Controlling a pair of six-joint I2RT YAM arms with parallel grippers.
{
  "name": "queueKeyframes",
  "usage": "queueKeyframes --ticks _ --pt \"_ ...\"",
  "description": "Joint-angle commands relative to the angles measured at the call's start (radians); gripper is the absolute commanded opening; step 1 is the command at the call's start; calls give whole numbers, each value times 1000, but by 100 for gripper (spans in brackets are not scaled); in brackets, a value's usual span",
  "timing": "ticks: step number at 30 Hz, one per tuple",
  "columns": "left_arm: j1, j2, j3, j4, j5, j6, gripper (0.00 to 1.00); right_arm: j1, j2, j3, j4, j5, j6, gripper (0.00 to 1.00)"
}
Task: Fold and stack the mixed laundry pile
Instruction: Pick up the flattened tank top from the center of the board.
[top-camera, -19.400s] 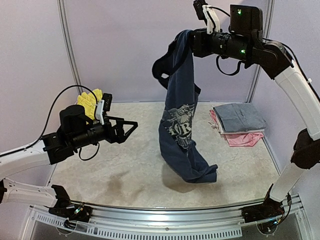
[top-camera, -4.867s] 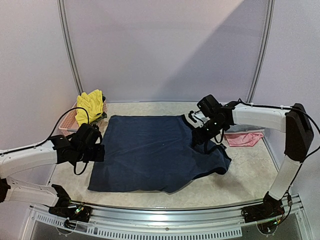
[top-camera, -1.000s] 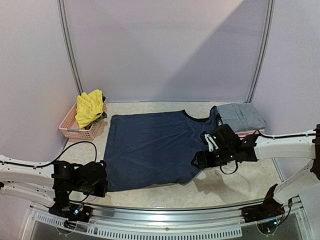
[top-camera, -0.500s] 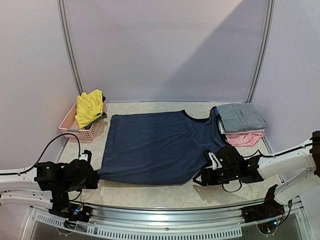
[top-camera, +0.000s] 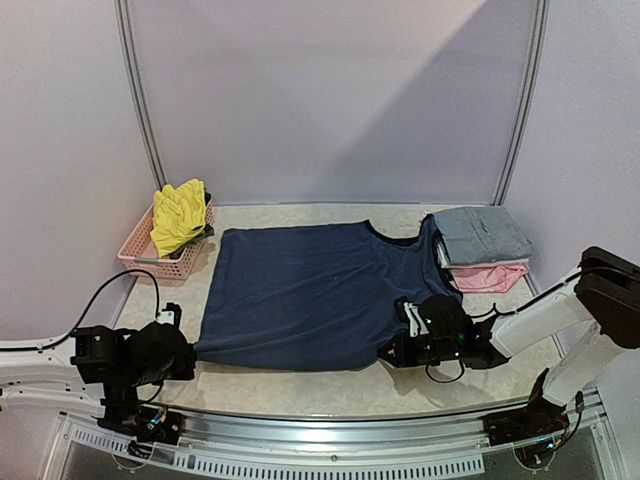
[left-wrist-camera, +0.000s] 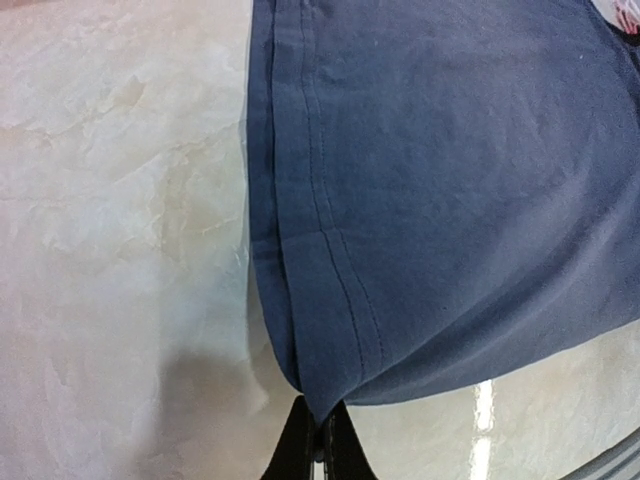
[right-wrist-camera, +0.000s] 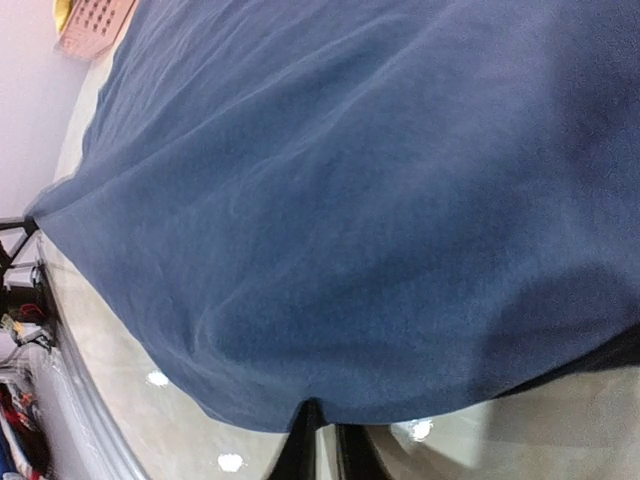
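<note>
The navy blue top (top-camera: 310, 290) lies spread flat in the middle of the table, neck opening toward the far right. My left gripper (top-camera: 190, 358) is low at its near left corner, and in the left wrist view the gripper (left-wrist-camera: 322, 438) is shut on that hemmed corner of the top (left-wrist-camera: 430, 180). At the near right edge sits my right gripper (top-camera: 387, 353). Its wrist view shows the gripper (right-wrist-camera: 327, 440) shut with the edge of the top (right-wrist-camera: 350, 200) tucked in at the tips. A yellow garment (top-camera: 178, 213) is heaped at the far left.
The yellow garment rests in a pink lattice basket (top-camera: 150, 262) at the far left. A folded stack, grey piece (top-camera: 485, 235) over pink (top-camera: 492, 279), stands at the far right beside the top's neck. The table's near rim (top-camera: 330, 425) runs just in front of both grippers.
My right gripper has closed from wide open onto the top's near right edge and shifted a little left. The left gripper pulled its corner toward the near left, then held still.
</note>
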Motion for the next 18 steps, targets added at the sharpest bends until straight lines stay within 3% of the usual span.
queueKeyframes --ticks 1,7,12,18 --pt "-14 -16 -7 10 -32 20 0 6 -11 26 -66 44 -32 0" --pt "-14 20 19 43 -46 60 0 6 -78 127 -319 67 -90 0" --pt "-12 127 96 27 -100 90 0 6 -142 277 -657 113 -145 0" --pt "51 261 215 -4 -154 162 0 -4 -108 486 -902 249 -218 0"
